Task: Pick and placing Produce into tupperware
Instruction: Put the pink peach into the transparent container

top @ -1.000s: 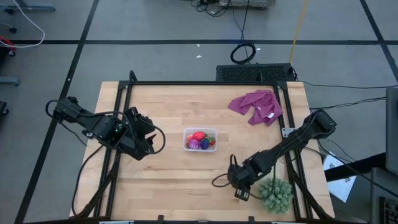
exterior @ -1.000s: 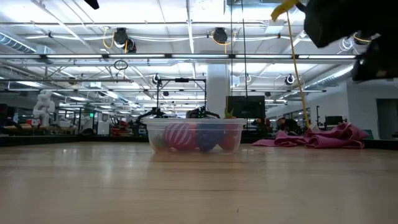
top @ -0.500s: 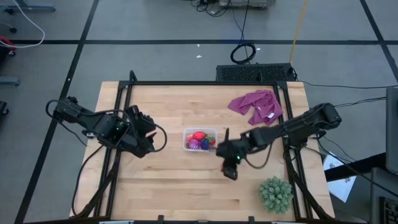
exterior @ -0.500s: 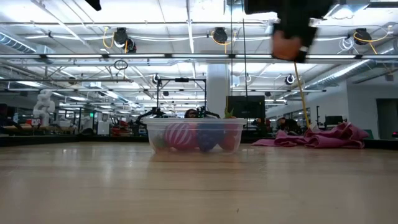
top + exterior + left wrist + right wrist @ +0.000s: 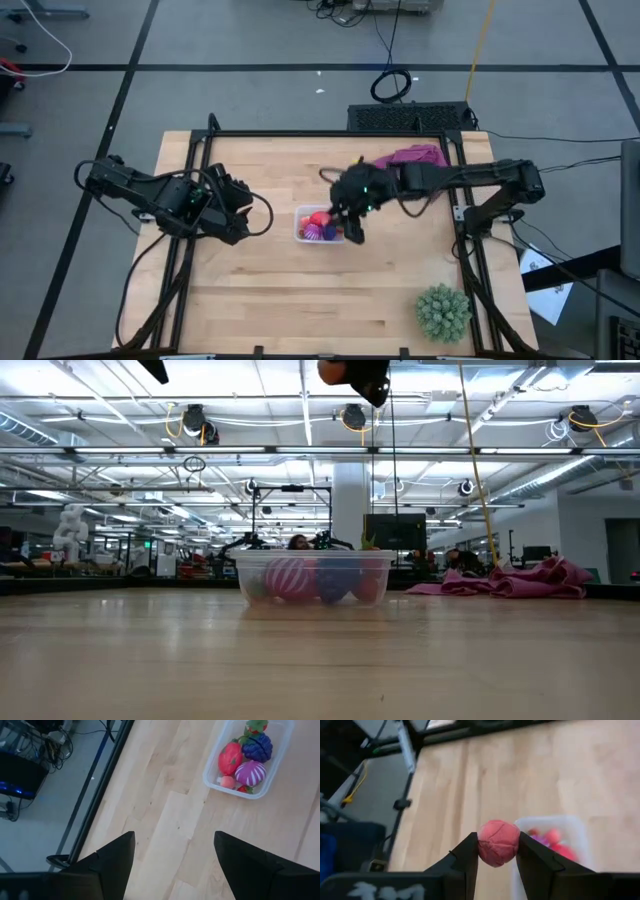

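While the right gripper clamps a pink, round, segmented toy fruit across its middle above the clear rectangular plastic tupperware, the fruit probably handles light, firm and slightly slippery. Left gripper waits open nearby.

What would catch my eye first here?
The right gripper pinching a pink ball above the clear box at mid-table, already holding colourful toy fruit. Then the green spiky ball at the table's near right corner.

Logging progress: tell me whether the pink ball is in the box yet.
Not yet: right gripper holds the pink ball above the box.
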Controlling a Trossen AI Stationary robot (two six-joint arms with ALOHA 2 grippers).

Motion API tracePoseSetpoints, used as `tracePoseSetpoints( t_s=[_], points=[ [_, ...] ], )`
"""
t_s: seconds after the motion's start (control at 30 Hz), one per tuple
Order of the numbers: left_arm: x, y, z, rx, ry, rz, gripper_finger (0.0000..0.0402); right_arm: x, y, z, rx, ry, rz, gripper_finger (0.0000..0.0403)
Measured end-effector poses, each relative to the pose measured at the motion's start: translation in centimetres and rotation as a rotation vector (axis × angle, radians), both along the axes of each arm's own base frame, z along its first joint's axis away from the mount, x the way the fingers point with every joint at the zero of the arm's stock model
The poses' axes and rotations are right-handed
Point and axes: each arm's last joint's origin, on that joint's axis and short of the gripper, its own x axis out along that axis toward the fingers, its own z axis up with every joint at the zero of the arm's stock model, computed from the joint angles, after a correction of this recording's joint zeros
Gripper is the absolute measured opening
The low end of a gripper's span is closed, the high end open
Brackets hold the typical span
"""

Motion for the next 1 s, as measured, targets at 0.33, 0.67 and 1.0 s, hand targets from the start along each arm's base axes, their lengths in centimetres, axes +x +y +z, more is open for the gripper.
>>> tracePoseSetpoints(
  t_s=[0.33,0.67,1.0],
  points=[
    [0.3,1.1,0.0,0.012,0.016,0.028,0.0274,1.5,-4.8,0.6,-0.074,-0.015,-0.069,0.0107],
    [0.4,1.5,0.0,0.016,0.023,0.038,0.0273,4.9,-7.4,-7.1,-0.078,0.280,-0.074,0.0107],
    [0.4,1.5,0.0,0.018,0.026,0.034,0.0273,5.6,-5.5,-11.1,-0.065,0.469,-0.012,0.0107]
  ],
)
